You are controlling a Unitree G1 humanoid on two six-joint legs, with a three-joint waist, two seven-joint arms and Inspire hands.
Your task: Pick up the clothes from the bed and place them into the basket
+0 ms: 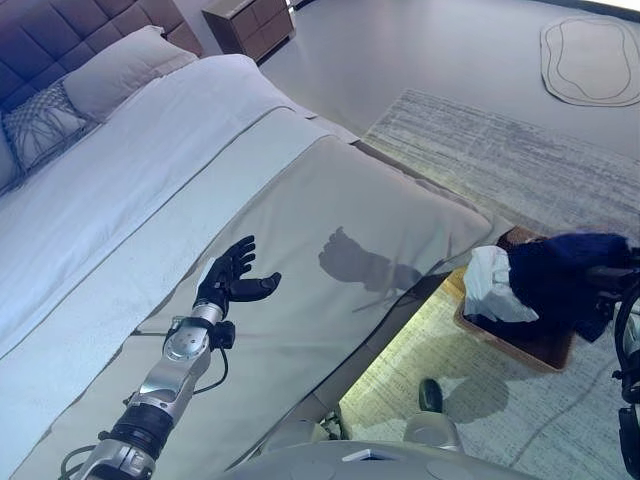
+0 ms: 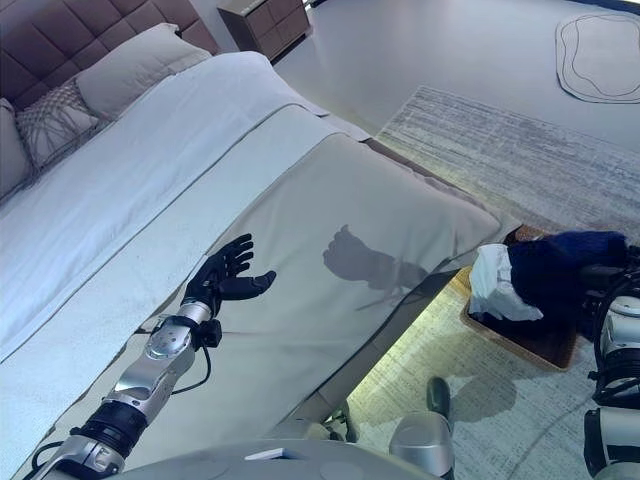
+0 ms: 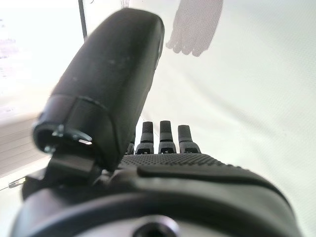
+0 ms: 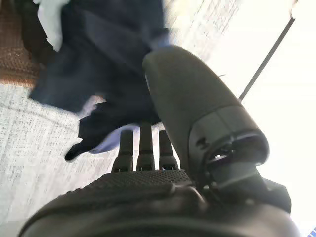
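Note:
My left hand (image 1: 232, 280) is open and empty, held well above the beige cover of the bed (image 1: 330, 200); its straight fingers show in the left wrist view (image 3: 163, 133). At the far right a dark navy garment (image 1: 560, 280) hangs over a brown woven basket (image 1: 540, 352) on the floor beside the bed. A white garment (image 1: 492, 285) lies in the basket's left end. My right hand (image 4: 148, 187) is beside the navy garment (image 4: 108, 64); its fingers are straight, and the cloth lies against the fingertips and thumb.
Pillows (image 1: 120, 65) lie at the head of the bed. A wooden nightstand (image 1: 250, 25) stands beyond them. A grey rug (image 1: 520, 150) covers the floor by the bed, and a small light mat (image 1: 590, 60) lies at the far right.

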